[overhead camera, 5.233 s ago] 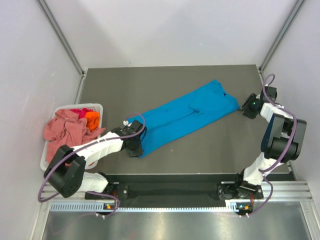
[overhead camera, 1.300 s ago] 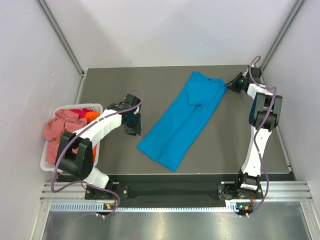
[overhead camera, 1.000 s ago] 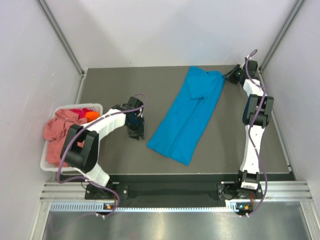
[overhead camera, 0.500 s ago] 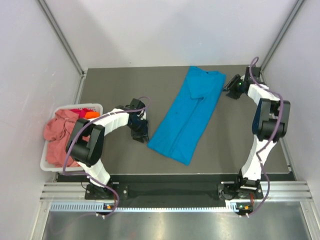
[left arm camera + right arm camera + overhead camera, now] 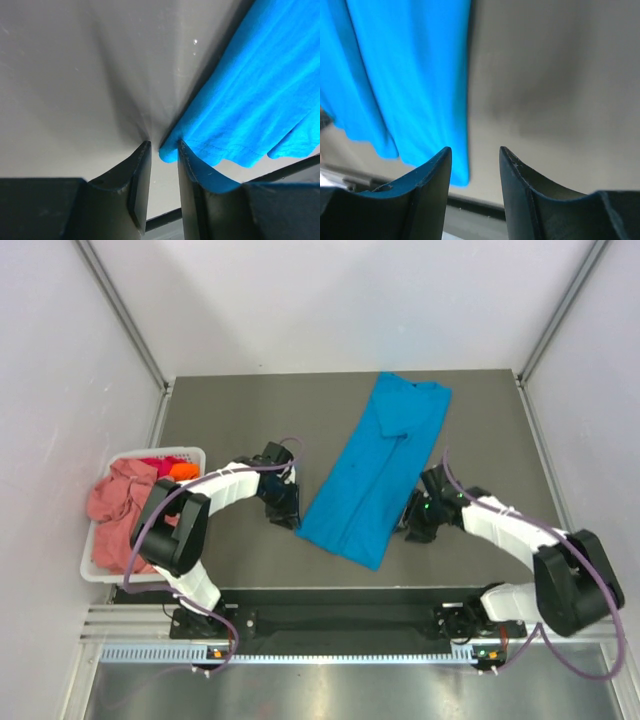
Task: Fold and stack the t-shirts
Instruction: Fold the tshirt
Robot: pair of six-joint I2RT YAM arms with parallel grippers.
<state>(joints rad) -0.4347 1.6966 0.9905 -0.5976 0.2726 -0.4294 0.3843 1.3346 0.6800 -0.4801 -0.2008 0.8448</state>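
Turquoise-blue t-shirt [image 5: 385, 465] lies as a long narrow strip on the bench [image 5: 220, 410], its far end at the back edge and its hem toward the arms. In the last few seconds the strip has swung from a slant across the bench to nearly lengthwise.

The right gripper [image 5: 412, 525], which was at the strip's far right corner a second ago, has let go and swept back to the near end. It now hangs low, just beside the hem's right corner. Its jaws stand apart and empty in the right wrist view, the cloth's edge just off one finger.

The left gripper [image 5: 290, 520] has crept in to the hem's left corner. In the left wrist view its jaws are parted only narrowly, with the corner of the hem poking into the gap. It does not look pinched yet.

With the straightening apparently finished and both grippers flanking the hem, the next move is probably a two-handed pinch to carry that end over toward the far end.

A salmon-pink shirt [image 5: 120, 498], an orange shirt [image 5: 183, 472] and a red shirt [image 5: 152, 462] sit heaped in the white basket [image 5: 190, 453] at the left edge. No folded stack is in sight, so the job looks early.
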